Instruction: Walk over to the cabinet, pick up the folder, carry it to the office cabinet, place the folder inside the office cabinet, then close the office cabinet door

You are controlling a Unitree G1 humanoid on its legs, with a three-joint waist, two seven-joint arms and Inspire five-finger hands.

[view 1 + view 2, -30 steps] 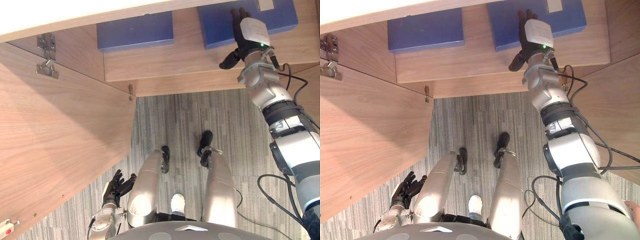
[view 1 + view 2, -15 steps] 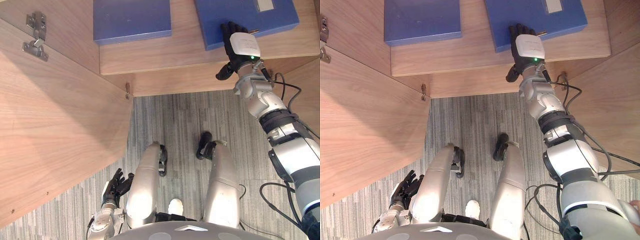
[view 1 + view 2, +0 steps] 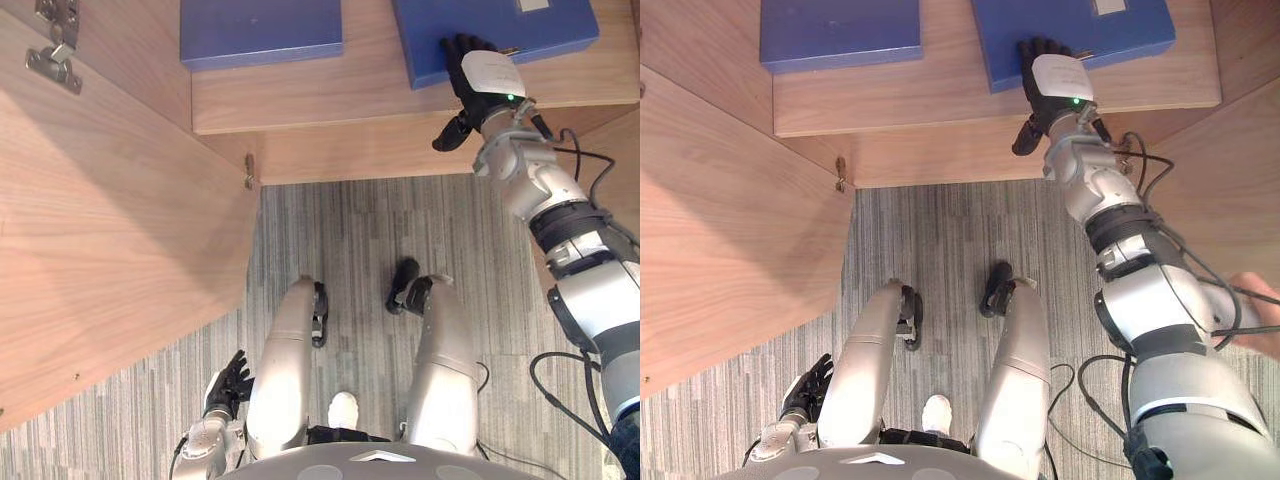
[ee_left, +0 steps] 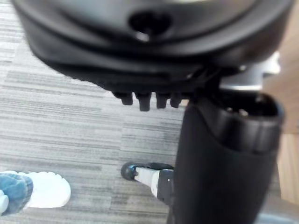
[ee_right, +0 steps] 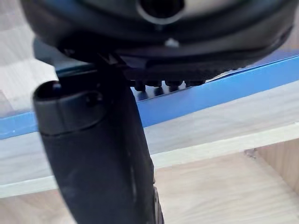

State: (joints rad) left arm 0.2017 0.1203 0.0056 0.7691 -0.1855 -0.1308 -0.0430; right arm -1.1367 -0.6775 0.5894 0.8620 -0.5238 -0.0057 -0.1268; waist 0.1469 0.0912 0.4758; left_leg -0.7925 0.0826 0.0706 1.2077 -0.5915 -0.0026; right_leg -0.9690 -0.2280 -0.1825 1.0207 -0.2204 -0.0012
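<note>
Compared with a second ago, the right hand (image 3: pixel 482 78) is being drawn back toward the lower left corner of the blue folder (image 3: pixel 530 30), upper right of the frame, on the cabinet shelf (image 3: pixel 300 90). Fingers (image 3: pixel 465 55) are being laid flat on it, straight, nothing clamped. Meanwhile the left hand (image 3: pixel 228 380) is being hung loose, lower left.

Folder (image 3: pixel 565 30) right on shelf (image 3: pixel 370 92) | second folder (image 3: pixel 262 30) left — door (image 3: pixel 110 230) further left

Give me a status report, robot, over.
Right hand open, flat on blue folder on cabinet shelf. Left hand open, hanging low. Second folder lies apart.
</note>
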